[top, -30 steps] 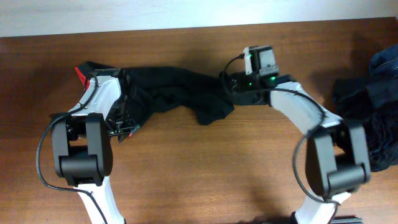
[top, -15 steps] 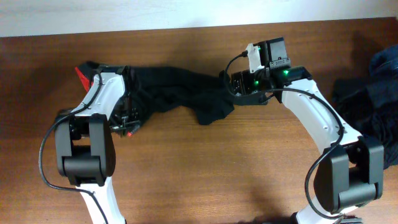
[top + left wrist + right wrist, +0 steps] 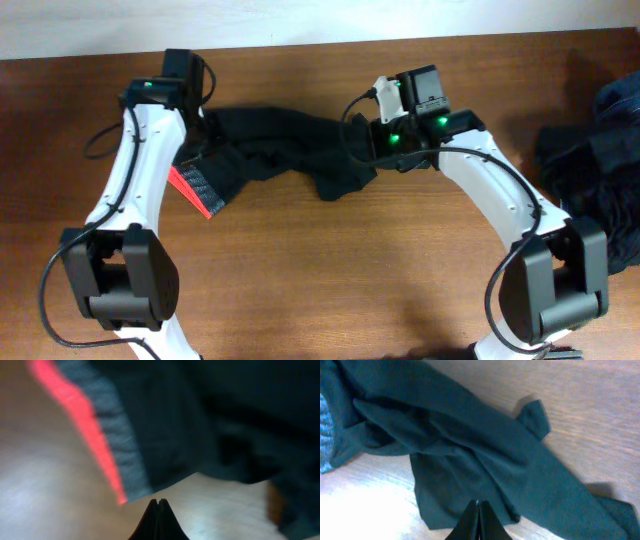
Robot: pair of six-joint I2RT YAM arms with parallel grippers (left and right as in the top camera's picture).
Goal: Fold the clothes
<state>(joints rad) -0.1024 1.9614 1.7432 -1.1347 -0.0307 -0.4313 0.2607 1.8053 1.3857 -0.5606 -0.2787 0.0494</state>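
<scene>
The clothes, black pants (image 3: 285, 150), lie crumpled across the far middle of the table. Their grey waistband with a red inner edge (image 3: 195, 190) shows at the left end. In the left wrist view the pants (image 3: 210, 415) and the waistband (image 3: 117, 457) fill the top. My left gripper (image 3: 158, 502) is shut just short of the fabric's edge, with bare table at its tips and no cloth between them. My right gripper (image 3: 477, 503) is shut over the pants' leg (image 3: 485, 450) near its lower edge. No fold of cloth shows between its tips.
A heap of dark and blue denim garments (image 3: 600, 160) lies at the table's right edge. The wooden table (image 3: 330, 280) ends at a pale wall along the far side. Both arm bases stand at the near edge.
The left arm has swung from over the waistband toward the far edge, uncovering the red and grey band. Both grippers have closed. The right wrist has shifted slightly left.
</scene>
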